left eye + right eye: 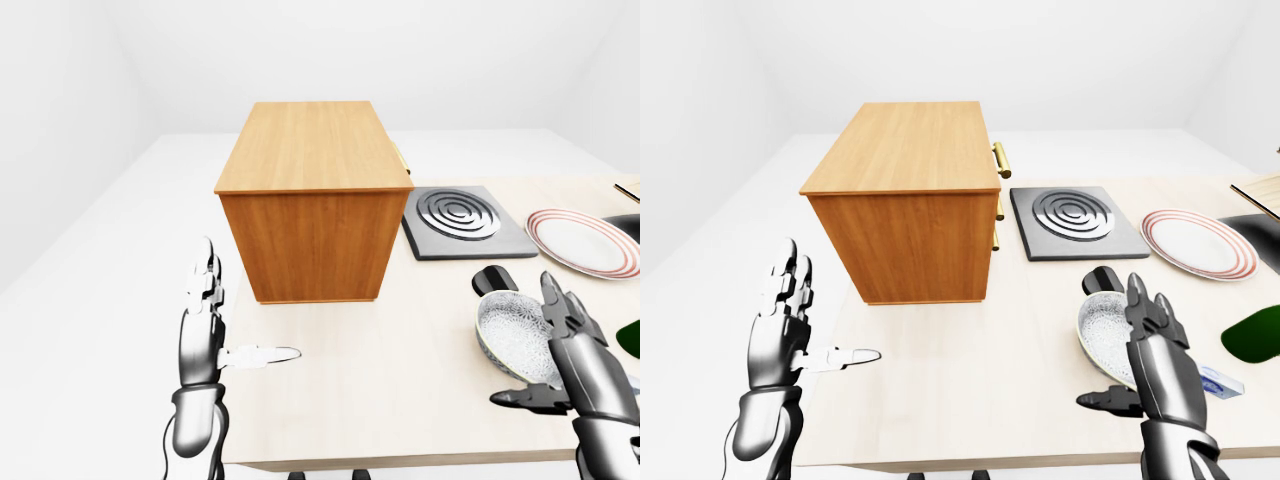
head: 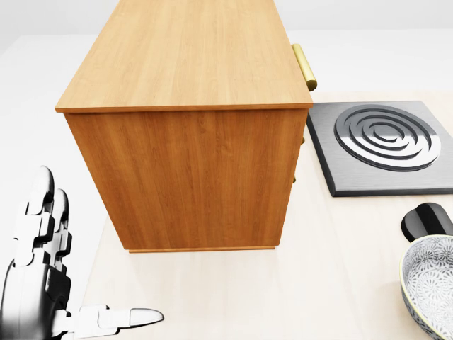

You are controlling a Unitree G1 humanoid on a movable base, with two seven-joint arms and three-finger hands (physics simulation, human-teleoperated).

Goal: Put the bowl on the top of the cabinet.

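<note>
A white patterned bowl [image 1: 512, 328] sits on the light table [image 1: 380, 400] at the lower right of the left-eye view. It also shows at the head view's lower right edge [image 2: 432, 283]. The wooden cabinet [image 1: 310, 190] stands on the table at the upper middle, with a flat bare top and brass handles [image 2: 305, 66] on its right side. My right hand [image 1: 527, 345] is open in front of the bowl, not yet touching it but overlapping its right side in view, fingers upright by its rim and thumb below it. My left hand [image 1: 250, 310] is open and empty at the lower left, below the cabinet, fingers up and thumb pointing right.
A grey burner plate with rings [image 1: 465, 220] lies right of the cabinet. A red-rimmed plate [image 1: 583, 242] lies further right. A black rounded object [image 1: 495, 279] sits just above the bowl. A green thing [image 1: 1255, 335] and a small blue-white box [image 1: 1220, 382] lie at the right. The table's edge [image 1: 400, 462] runs along the bottom.
</note>
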